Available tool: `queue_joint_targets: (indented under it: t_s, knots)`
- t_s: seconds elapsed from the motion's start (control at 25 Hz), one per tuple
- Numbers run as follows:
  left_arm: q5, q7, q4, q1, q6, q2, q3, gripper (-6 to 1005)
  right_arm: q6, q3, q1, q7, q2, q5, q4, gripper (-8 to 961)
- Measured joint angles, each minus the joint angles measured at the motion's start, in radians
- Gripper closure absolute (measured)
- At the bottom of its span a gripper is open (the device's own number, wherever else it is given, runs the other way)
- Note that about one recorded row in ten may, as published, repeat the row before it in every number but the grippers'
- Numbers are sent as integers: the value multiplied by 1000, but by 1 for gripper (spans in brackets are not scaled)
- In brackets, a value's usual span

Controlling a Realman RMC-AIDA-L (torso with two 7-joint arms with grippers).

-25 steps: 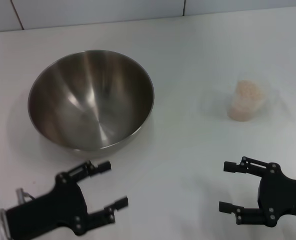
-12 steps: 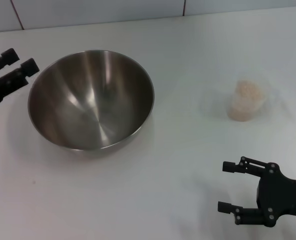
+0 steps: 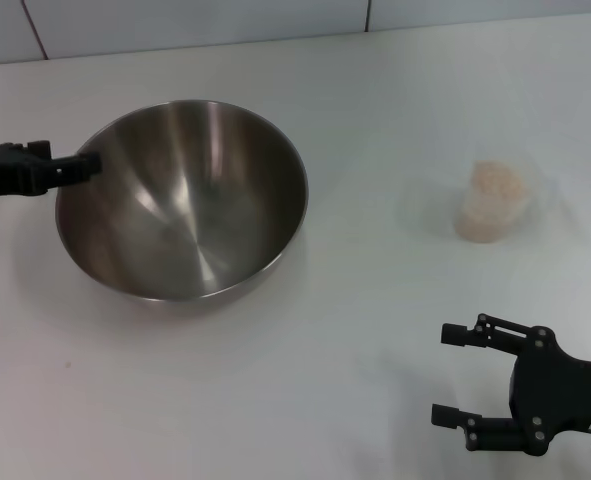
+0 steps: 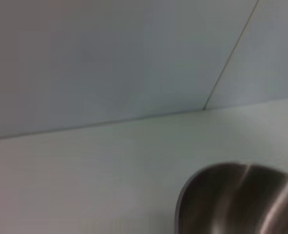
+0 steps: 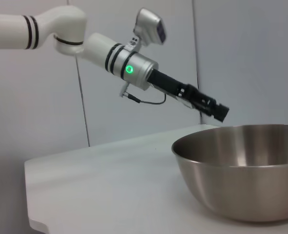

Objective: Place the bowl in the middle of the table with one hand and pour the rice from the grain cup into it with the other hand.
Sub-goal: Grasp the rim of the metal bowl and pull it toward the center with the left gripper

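The large steel bowl [image 3: 182, 200] stands upright on the white table [image 3: 355, 330], left of centre. It also shows in the left wrist view [image 4: 236, 200] and the right wrist view [image 5: 241, 170]. My left gripper [image 3: 88, 164] reaches in from the left, its tip at the bowl's left rim; in the right wrist view the left gripper [image 5: 217, 111] sits just above the rim. The clear grain cup [image 3: 493, 203], filled with pale rice [image 3: 497, 183], stands at the right. My right gripper [image 3: 441, 372] is open and empty near the front right, well short of the cup.
A tiled wall [image 3: 195, 20] runs along the table's far edge. The table's left edge and corner show in the right wrist view [image 5: 41, 219]. Bare table lies between the bowl and the cup.
My left gripper swung from the front left up the bowl's left side, turned edge-on, and now reaches to the rim. The right gripper, bowl and cup have barely moved.
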Motion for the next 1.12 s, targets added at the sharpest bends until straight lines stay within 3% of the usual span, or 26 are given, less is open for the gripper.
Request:
queue_joint_targets:
  t_s: [0.2,0.88,1.12]
  knots:
    - [75,-42,-52,-41,-14,0,5,253,4,-3,0,-2,0,0,0,124]
    - [122,-60,-143,-104,-18,2,22,294,8,-3,1,-5,0,0,0,124]
    - [147,-83,-146,-123,-17,2,19,507,8,-3,1,-5,0,0,0,124]
